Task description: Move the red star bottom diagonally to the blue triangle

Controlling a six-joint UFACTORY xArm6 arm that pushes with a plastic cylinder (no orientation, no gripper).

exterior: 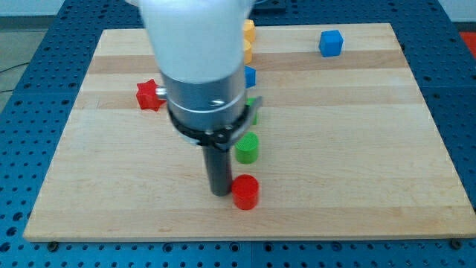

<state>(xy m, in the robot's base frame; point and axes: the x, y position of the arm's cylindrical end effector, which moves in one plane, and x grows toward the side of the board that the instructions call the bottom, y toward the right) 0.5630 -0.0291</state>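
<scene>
My tip (220, 193) touches the red cylinder (245, 192) near the desk's (357, 149) bottom edge; I carry no gripper. The red star (149, 94) sits toward the left edge. One green cylinder (247, 148) and one blue cube (331, 42) show; my arm hides other blocks.

The white and grey arm (197, 67) is seen descending from the view's top over the middle of the table, ending in a straight dark rod held upright, and my tip (220, 193) is set down nearer the table's bottom edge, roughly midway between its side edges.
</scene>
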